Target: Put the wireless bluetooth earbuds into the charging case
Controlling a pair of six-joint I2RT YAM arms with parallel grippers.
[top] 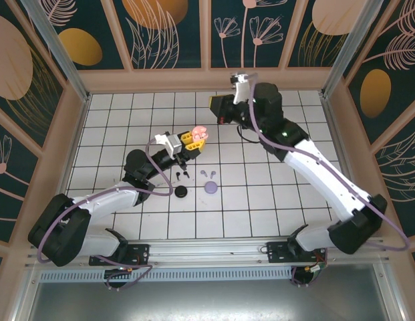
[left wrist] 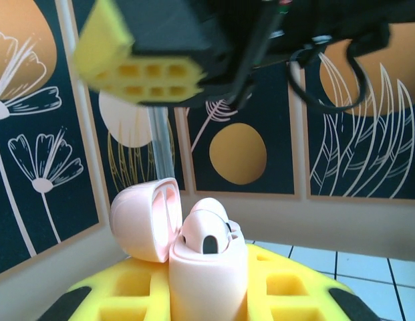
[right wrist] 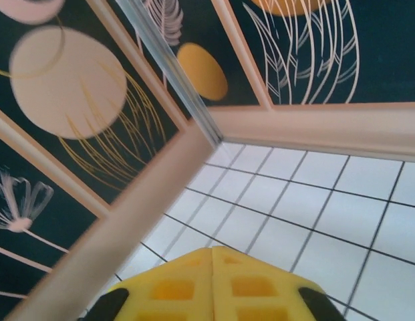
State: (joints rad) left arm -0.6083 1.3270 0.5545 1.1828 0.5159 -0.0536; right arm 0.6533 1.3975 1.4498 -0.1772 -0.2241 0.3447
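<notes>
Steady now: the left gripper point(top: 192, 139) has its jaws clamped on the open pink case point(left wrist: 207, 274), an earbud point(left wrist: 206, 235) nestled inside. Best to keep it upright. Beyond the case, the right gripper point(right wrist: 212, 267) has its jaws shut and empty.

Was floored with white tiles point(top: 127, 114) lined in dark grout. Was walled left, far and right by dark teal panels point(top: 174, 33) painted with orange discs and pale flowers, framed in light wood point(top: 207, 79). Was edged near by a metal rail point(top: 214, 249).

Left arm's stretched out high, left tool point(top: 195, 138) clamped on the pink case point(top: 200, 132). Right arm reaches way further back, right tool point(top: 216, 105) pinched shut, empty.
</notes>
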